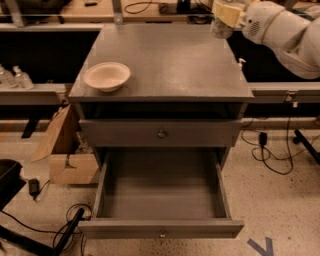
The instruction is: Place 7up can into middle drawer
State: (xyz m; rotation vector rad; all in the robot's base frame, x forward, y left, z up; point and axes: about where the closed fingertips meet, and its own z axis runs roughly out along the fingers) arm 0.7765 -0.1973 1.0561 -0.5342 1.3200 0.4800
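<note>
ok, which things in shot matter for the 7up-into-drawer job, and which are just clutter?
Job:
7up can, held in the gripper over the far right corner of the cabinet top
open middle drawer

Clutter:
cream bowl, on the cabinet top
closed upper drawer
cardboard box
floor cables

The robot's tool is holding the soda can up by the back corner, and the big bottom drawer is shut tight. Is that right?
Not quite. The middle drawer is pulled open, not shut; the camera view looks down into its tray. The rest holds: the tool grips the 7up can above the cabinet top's back right corner.
</note>
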